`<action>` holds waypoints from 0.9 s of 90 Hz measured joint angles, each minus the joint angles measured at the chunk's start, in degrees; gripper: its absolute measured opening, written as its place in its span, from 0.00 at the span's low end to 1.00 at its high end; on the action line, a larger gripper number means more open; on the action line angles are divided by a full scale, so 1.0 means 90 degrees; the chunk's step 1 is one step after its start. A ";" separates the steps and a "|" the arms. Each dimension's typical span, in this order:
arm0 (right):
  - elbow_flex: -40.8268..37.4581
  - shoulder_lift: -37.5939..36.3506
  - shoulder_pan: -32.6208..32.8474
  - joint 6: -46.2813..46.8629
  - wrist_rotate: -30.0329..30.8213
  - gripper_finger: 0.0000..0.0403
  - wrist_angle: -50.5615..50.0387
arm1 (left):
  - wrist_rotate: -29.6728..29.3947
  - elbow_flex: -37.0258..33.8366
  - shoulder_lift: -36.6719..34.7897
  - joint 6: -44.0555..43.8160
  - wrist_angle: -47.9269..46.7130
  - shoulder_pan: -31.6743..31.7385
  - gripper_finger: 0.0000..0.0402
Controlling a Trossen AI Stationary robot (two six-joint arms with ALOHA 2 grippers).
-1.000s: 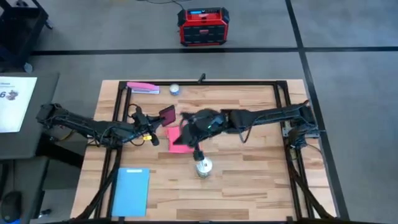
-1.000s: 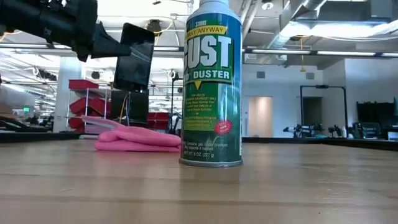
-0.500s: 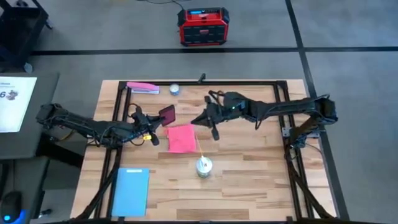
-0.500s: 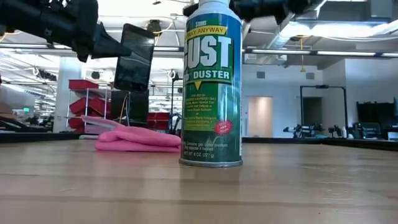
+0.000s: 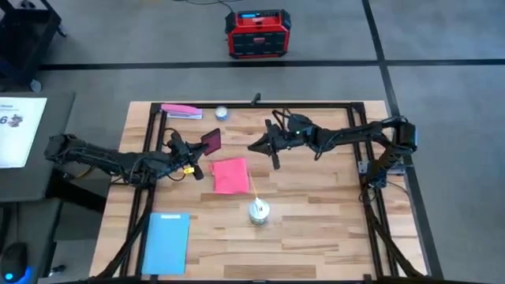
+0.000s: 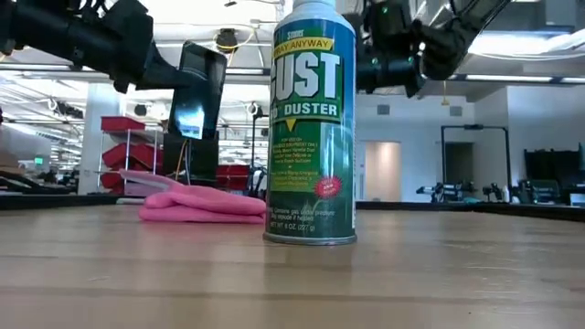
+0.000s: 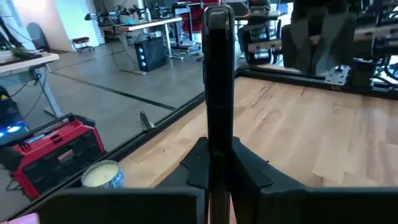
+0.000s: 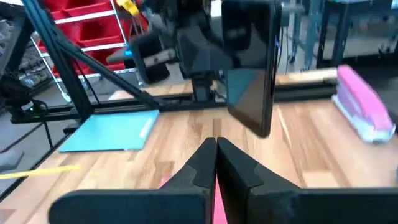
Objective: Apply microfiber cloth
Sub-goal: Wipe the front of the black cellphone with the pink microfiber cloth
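Note:
The pink-red microfiber cloth (image 5: 230,175) lies flat on the wooden table, left of the spray can in the low view (image 6: 203,205). No gripper touches it. My left gripper (image 5: 197,150) is shut on a black phone (image 5: 211,141), held above the table just left of and beyond the cloth. My right gripper (image 5: 255,147) hovers right of the phone and beyond the cloth. Its fingers (image 8: 216,152) are shut with nothing between them and point toward the phone (image 8: 252,68). My left gripper pinches the phone near the middle of its side edge between its two fingers, one on each flat face. The fingers reach in about level from the table's left. The phone (image 6: 194,91) stands nearly upright beyond the fingers, clear of the table.
A green dust-remover can (image 5: 258,211) stands near the cloth's near right corner. A light-blue rectangle (image 5: 166,241) lies at the near left. A flat pink item (image 5: 181,111) and a small blue-patterned jar (image 5: 223,113) sit at the far edge. A red box (image 5: 256,34) stands on the floor beyond.
My right gripper has left the spot above the cloth and gone up and toward the table's far right, then drawn back a little more. The cloth stays flat where it was. The phone stays held up in my left gripper.

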 joint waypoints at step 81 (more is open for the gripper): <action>0.2361 0.0807 0.0814 -0.2203 0.1586 0.10 -0.4725 | 0.0050 0.0000 0.0024 -0.0061 -0.0094 0.0240 0.03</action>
